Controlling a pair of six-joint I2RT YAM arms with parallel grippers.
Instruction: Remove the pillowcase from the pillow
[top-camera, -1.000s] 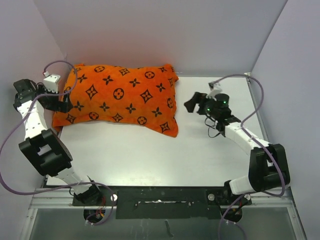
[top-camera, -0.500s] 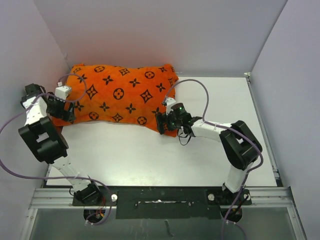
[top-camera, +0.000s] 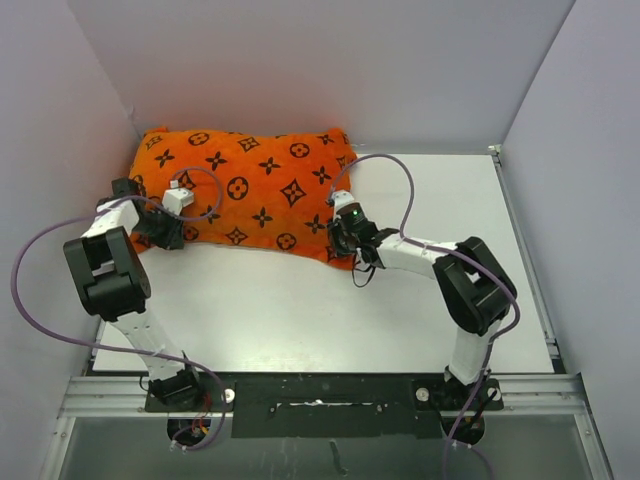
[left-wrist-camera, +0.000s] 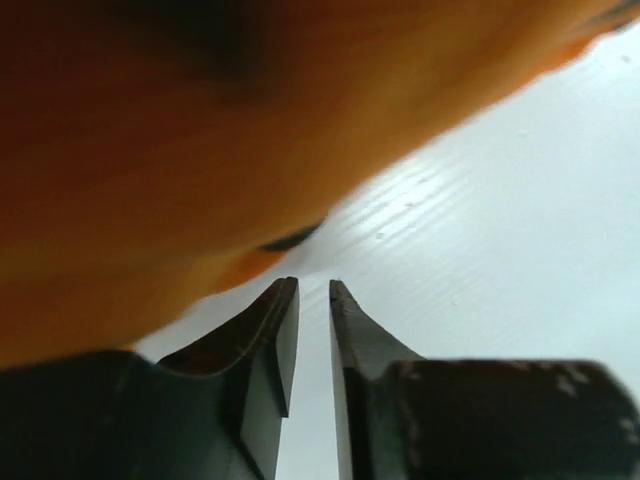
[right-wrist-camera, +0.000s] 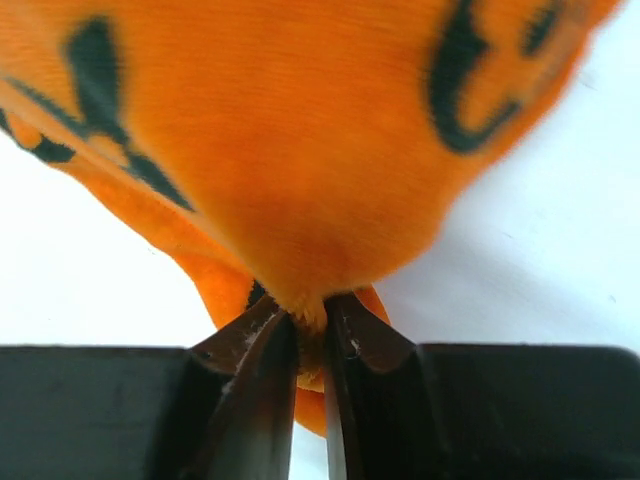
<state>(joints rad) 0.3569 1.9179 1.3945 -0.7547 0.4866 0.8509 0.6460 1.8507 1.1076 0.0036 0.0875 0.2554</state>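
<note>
- Bright orange pillowcase (top-camera: 245, 195) with dark flower, star and circle motifs, plump and filled out, lying lengthwise across the far left part of the white table (top-camera: 300, 310), its far edge close to the back wall (top-camera: 320, 70).
- Left end of the fabric near the left wall, right end reaching about the middle of the table's width; near right corner drooping to a point towards the front.
- Right gripper (right-wrist-camera: 312, 315) at that near right corner: fingers drawn almost together, pinching a small fold of orange cloth between the tips, the rest of the corner bulging above them in the right wrist view.
- Right arm stretched low over the table from its base at the near right, elbow bent, purple cable (top-camera: 385, 190) looping above it.
- Left gripper (left-wrist-camera: 312, 283) at the near left edge of the fabric: fingers nearly closed, only a slim gap between them, bare table showing through that gap and nothing caught in it.
- In the left wrist view, blurred orange cloth just above and beyond the fingertips; contact with it impossible to tell.
- Left arm folded tight by the left wall, its own purple cable arcing out over the table edge.
</note>
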